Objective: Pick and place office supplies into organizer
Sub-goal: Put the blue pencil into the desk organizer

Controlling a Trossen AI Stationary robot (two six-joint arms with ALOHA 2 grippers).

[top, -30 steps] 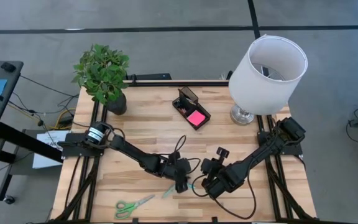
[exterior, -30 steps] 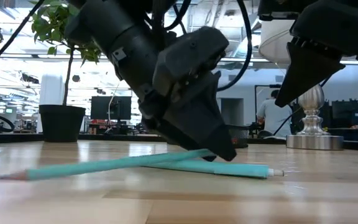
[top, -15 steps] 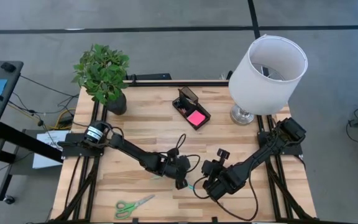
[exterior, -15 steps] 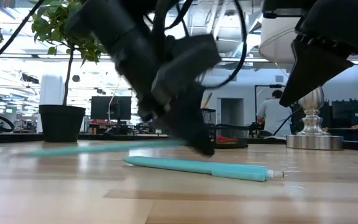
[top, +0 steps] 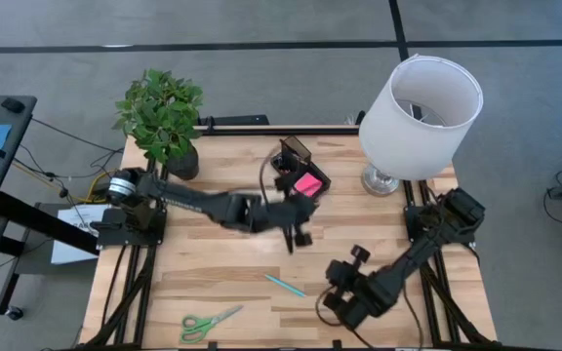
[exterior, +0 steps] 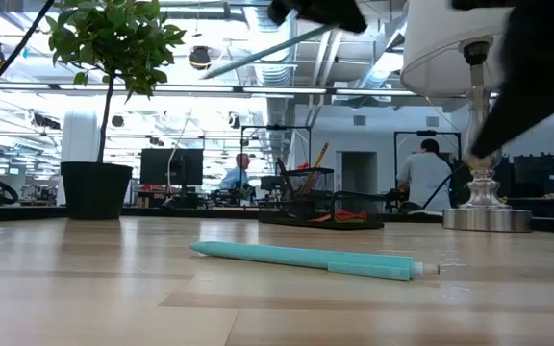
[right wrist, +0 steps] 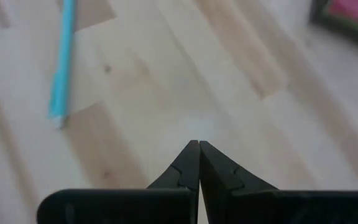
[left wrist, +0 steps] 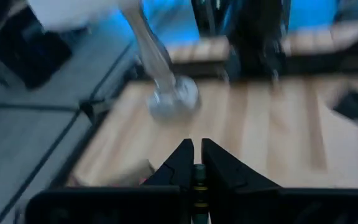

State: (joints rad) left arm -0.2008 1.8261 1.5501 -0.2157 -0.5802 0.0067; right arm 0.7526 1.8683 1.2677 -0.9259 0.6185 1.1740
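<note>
The left gripper (top: pixel 294 237) is no longer down at the desk's (top: pixel 213 263) front among the loose items. We now see it lifted and swung toward the organizer (top: pixel 299 168), with its fingers closed on a thin teal pencil (exterior: pixel 258 53). In the low view the pencil hangs slanted, high above the wood. A second ago the pencil lay crossed over the teal pen (top: pixel 286 285); the pen now lies alone, flat on the desk. We judge that the pick is done and the carry is under way. What is left for this item is to line it up over the organizer's taller section and let go.

The right gripper (top: pixel 340 308) has drawn back a little toward the front right corner, near the pen. It hangs above the desk, pressed shut and empty.

We count:
- One teal pencil, in the left gripper.
- One teal pen, on the desk.
- One pair of green-handled scissors (top: pixel 211 320), at the front edge.
- One pink sticky-note pad (top: pixel 307 184), in the organizer's low tray.
- What looks like one yellow pencil (exterior: pixel 317 157), standing in the organizer.
- One organizer, one white lamp (top: pixel 420 102) and one potted plant (top: pixel 161 112).

By our count, two loose items are left on the desk.
</note>
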